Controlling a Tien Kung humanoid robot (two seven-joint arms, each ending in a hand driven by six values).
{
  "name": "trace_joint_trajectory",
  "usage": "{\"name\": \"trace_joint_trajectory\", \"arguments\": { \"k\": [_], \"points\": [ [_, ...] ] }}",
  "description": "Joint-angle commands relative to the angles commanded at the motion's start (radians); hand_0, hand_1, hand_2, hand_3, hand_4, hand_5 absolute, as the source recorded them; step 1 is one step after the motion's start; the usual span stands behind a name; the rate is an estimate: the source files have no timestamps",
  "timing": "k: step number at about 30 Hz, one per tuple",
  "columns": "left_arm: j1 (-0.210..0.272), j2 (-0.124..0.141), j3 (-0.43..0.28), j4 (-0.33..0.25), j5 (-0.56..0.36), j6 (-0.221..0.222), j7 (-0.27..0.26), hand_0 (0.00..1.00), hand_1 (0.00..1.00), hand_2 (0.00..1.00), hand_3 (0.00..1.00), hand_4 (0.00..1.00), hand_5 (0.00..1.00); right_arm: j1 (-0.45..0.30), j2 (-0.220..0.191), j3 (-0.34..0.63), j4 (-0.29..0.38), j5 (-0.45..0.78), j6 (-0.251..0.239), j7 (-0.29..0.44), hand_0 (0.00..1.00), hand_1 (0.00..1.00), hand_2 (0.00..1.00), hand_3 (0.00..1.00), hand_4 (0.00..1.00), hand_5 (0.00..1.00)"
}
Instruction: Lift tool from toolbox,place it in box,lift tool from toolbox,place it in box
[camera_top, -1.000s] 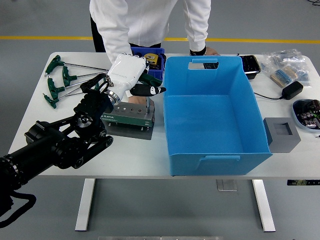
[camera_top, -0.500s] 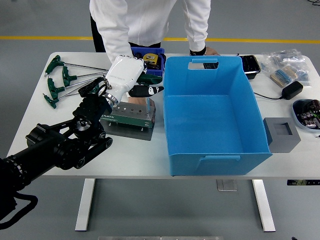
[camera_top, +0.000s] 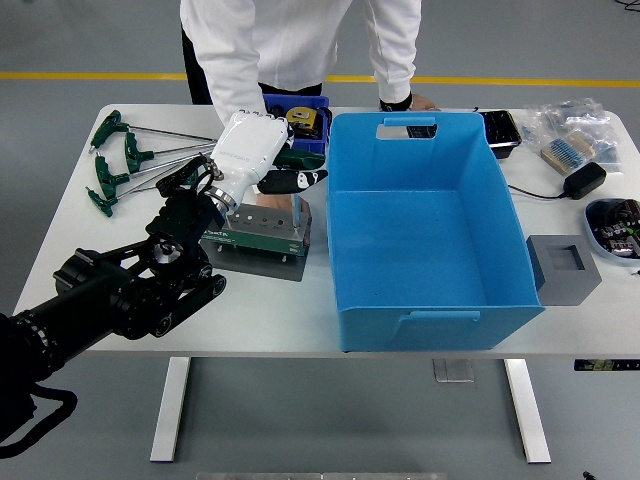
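The left robot hand (camera_top: 252, 150) is at a green-handled tool (camera_top: 297, 180) over the green tool rack.

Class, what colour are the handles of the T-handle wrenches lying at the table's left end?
Dark green handles, in the head view.

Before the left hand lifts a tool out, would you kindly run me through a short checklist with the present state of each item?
1. Left hand over the green tool rack: ok.
2. Tool firmly grasped: cannot tell; the palm hides the fingers.
3. Large blue box empty and open to receive it: ok.
4. Path from rack to box free: ok; they stand side by side.
5. Person's hand away from the box: not ok; it rests just behind the far rim.
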Motion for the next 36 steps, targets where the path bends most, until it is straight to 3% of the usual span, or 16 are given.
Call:
{"name": "trace_joint_trajectory", "arguments": {
  "k": [17, 36],
  "points": [
    [-0.012, 0.003, 0.006, 0.018, -0.027, -0.001, -0.033, 0.044, 0.002, 0.043, 0.05, 0.866, 0.781, 0.008, -0.002, 0.003, 0.001, -0.001, 0.001, 0.001, 0.653, 0.647, 0.709, 0.558, 0.808, 0.75],
    [-0.044, 0.028, -0.003, -0.099, 0.007, -0.113, -0.063, 0.032, 0.002, 0.042, 0.051, 0.853, 0.787, -0.004, 0.002, 0.002, -0.002, 0.0, -0.001, 0.0, 0.653, 0.646, 0.709, 0.558, 0.808, 0.75]
  ]
}}
